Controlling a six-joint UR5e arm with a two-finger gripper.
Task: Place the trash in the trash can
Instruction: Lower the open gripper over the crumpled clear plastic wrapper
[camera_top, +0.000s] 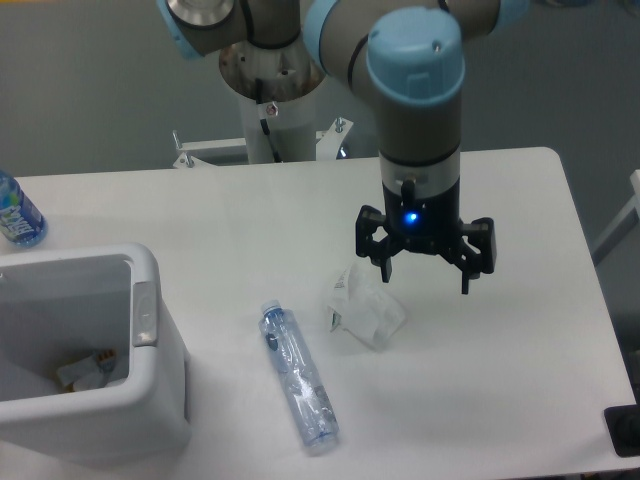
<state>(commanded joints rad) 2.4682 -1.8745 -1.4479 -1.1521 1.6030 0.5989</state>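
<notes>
- Your gripper (426, 277) hangs over the middle of the worktop (500, 380), a little toward its right edge, fingers pointing down and spread wide apart with nothing between them.
- A blue light glows on the gripper's black body, just below the grey and pale blue wrist.
- The crumpled wrapper (362, 310), white and partly clear, lies on the worktop and only appears just beside the gripper's left-hand fingertip as you see it; the fingertip is well above the worktop and is not touching it.
- The crushed clear bottle (298, 377) lies flat nearer the front edge, slanting from upper left to lower right, bluish at both ends. It sits near the wrapper but apart from it.
- The trash can (150, 380) stands at the front left corner of the worktop, its open top facing up and its grey oblong latch (145, 312) on the side that faces the bottle. It is cut off by the left border of the view.
- Inside the can you see a few pale scraps (90, 370) at the bottom.
- A blue-labelled water bottle (15, 212) stands at the left edge of the worktop, behind the can, only partly in view.
- The robot's white base column (275, 110) rises behind the back edge.
</notes>
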